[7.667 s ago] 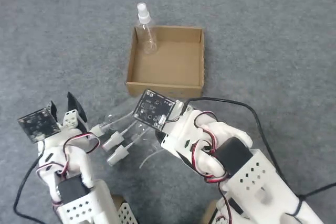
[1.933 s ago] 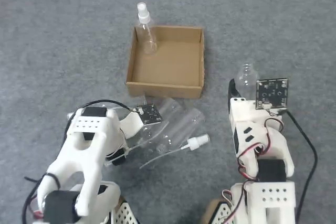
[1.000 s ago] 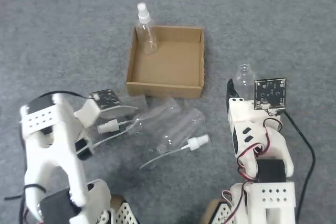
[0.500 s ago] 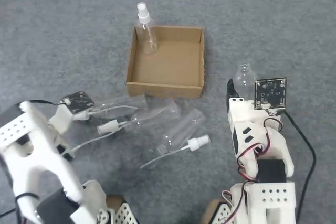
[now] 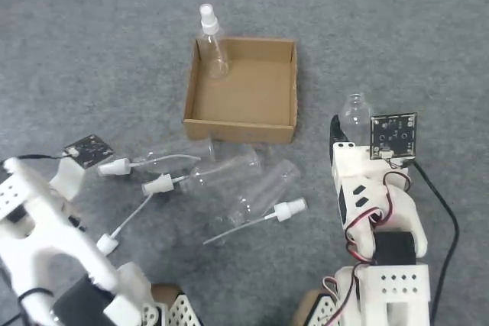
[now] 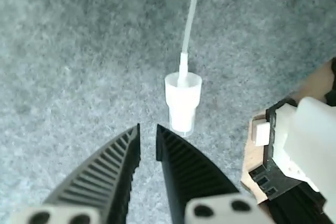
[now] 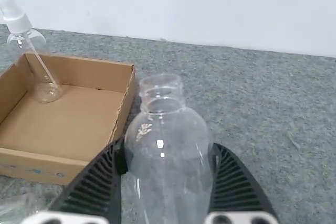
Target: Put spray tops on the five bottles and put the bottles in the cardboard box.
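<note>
Overhead, the cardboard box (image 5: 238, 129) sits at the far middle of the table (image 5: 397, 51), with one capped bottle (image 5: 214, 51) standing in its far left corner. Three lying bottles (image 5: 223, 172) rest just near of the box, and a loose spray top (image 5: 107, 244) lies at the near left with its tube pointing toward them. From the left wrist, the left end effector (image 6: 148, 128) is empty, its jaws a narrow gap apart, and the loose spray top (image 6: 182, 102) lies just beyond the tips. From the right wrist, the right end effector (image 7: 165, 156) grips an open bottle (image 7: 163, 103) upright, to the right of the box. The step in hand looks like fetching a top for that bottle. Next, the left jaws should widen, close around the cap and carry it to the open neck.
</note>
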Robot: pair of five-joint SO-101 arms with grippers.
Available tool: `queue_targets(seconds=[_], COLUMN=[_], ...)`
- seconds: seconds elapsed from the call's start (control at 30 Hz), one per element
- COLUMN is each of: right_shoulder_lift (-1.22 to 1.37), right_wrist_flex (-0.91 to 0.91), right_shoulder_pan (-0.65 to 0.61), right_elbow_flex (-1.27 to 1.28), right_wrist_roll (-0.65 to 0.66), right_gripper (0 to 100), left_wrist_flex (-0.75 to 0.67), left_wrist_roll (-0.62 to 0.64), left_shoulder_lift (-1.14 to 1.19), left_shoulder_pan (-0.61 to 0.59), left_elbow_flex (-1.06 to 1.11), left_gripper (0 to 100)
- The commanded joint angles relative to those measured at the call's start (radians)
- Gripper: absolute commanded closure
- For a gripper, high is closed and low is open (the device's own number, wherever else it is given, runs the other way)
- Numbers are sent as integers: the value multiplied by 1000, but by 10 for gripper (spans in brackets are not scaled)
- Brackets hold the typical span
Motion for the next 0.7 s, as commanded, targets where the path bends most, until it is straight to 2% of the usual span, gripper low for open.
queue_targets(seconds=[0.0, 0.37, 0.67], right_shoulder_lift=[-12, -12, -12], right_wrist_flex=[-25, -22, -21], right_shoulder_pan=[-8, -28, -28], right_elbow_flex=[-6, -5, -5], right_wrist_roll=[2, 2, 2], right_gripper=[944, 944, 944], left_wrist_flex=[5, 11, 11], left_wrist_roll=[-3, 6, 137], left_shoulder_lift=[-2, 6, 8], left_shoulder_pan=[-31, -123, -132], left_elbow_flex=[-44, -38, -35], left_gripper=[956, 956, 952])
